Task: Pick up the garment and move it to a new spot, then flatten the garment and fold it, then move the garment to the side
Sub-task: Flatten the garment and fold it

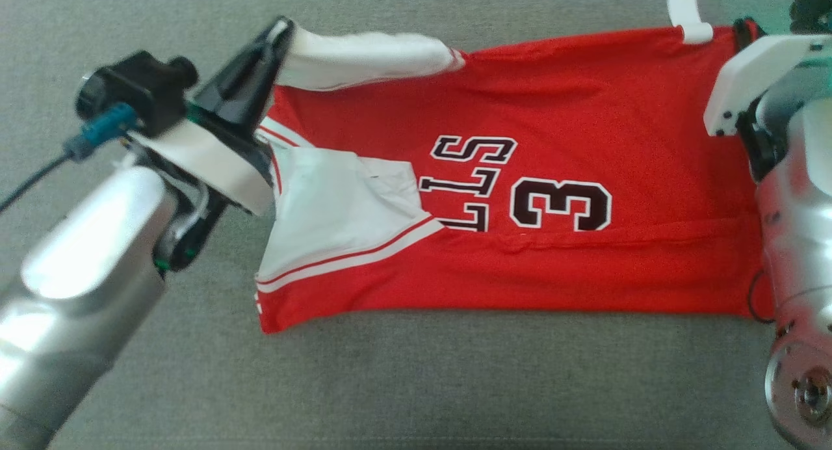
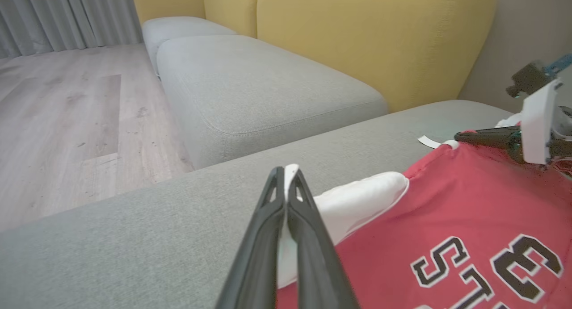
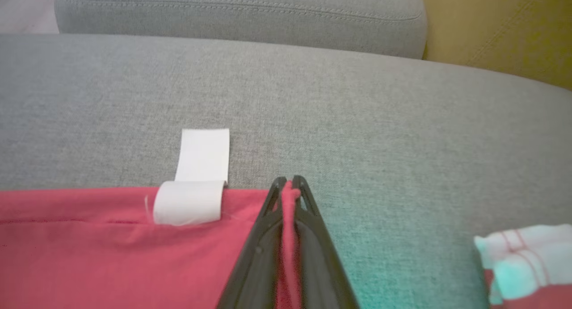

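The red jersey [image 1: 520,177] is lying stretched across the grey cushion [image 1: 416,385], number side up, with a strip along its near edge looking folded over. The left gripper [image 2: 286,175] is pressing its two fingers together on the white sleeve [image 2: 357,197] at the far left corner. The right gripper [image 3: 288,181] is pinching a thin ridge of red hem [image 3: 89,197] at the far right corner, just beside the white label [image 3: 196,184]. Both ends of the far edge are being held, so this looks like the start of a fold toward the near side.

To do it well, both arms should be rising together and level, with the cloth gently taut between them so the middle is not sagging or dragging. The right pinch looks shallow – a sharp tug could be pulling the hem free. The sleeve is bunching at the left, so that end may need smoothing once it is laid down.
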Controlling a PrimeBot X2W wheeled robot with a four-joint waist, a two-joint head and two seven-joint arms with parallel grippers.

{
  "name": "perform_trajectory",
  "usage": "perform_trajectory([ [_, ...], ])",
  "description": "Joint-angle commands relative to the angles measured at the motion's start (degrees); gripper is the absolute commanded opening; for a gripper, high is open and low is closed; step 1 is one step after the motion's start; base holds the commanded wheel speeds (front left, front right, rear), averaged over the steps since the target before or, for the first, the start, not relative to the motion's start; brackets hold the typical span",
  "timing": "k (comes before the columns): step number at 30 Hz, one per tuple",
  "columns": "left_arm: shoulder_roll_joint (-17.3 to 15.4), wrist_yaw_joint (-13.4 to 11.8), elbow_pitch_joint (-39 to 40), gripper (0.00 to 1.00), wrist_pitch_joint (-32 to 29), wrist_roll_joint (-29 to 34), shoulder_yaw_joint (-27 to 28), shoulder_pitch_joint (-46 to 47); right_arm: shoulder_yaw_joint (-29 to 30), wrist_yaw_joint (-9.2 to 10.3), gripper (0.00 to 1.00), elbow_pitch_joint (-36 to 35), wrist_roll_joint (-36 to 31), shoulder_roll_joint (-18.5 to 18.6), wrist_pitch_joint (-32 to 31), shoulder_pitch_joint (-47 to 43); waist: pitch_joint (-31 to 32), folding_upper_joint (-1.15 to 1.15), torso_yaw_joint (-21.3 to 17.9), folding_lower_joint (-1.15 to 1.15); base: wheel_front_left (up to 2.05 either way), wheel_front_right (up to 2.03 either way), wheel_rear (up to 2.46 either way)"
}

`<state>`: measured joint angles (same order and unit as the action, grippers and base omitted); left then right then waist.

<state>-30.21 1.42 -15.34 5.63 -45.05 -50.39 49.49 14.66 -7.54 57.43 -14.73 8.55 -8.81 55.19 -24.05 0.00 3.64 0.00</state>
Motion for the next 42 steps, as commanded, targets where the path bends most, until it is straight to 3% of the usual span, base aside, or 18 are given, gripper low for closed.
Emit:
perform_trajectory([
  [1, -3.0, -0.4, -0.4, 0.00, 0.4, -0.3, 3.6, 3.9, -2.0, 0.05, 0.00, -1.1, 1.0, 0.1, 2.3, 4.0, 0.5, 0.00, -1.0, 0.00, 0.00, 0.00, 0.00],
  [10, -4.0, 0.9, -11.3, 0.00, 1.5, 0.8, 7.2, 15.0, -8.2, 0.05, 0.00, 1.2, 9.2, -1.5, 9.9, 12.9, -1.6, 0.00, -5.1, 0.00, 0.00, 0.00, 0.00],
  [21, 1.5, 2.4, -27.4, 0.00, 8.4, 5.3, 8.5, 28.5, -12.1, 0.05, 0.00, 4.0, 15.9, -1.9, 19.0, 19.2, -2.7, 0.00, -6.6, 0.00, 0.00, 0.00, 0.00],
  [30, 4.1, 5.3, -30.7, 0.00, 9.3, 5.8, 6.2, 22.0, -18.5, 0.05, 0.00, 9.3, 22.0, 0.9, 19.6, 14.3, 0.3, 0.00, -4.3, 0.00, 0.00, 0.00, 0.00],
  [39, 1.7, 5.9, -25.7, 0.00, 9.2, 5.4, 2.8, 10.6, -27.7, 0.05, 0.00, 9.2, 30.3, 4.9, 16.2, 6.3, 4.0, 0.00, -2.6, 0.00, 0.00, 0.00, 0.00],
  [42, 0.6, 6.0, -22.3, 0.00, 6.4, 4.1, -0.5, 6.3, -30.7, 0.05, 0.00, 8.6, 33.6, 7.0, 13.5, 3.3, 5.5, 0.00, -2.1, 0.00, 0.00, 0.00, 0.00],
])
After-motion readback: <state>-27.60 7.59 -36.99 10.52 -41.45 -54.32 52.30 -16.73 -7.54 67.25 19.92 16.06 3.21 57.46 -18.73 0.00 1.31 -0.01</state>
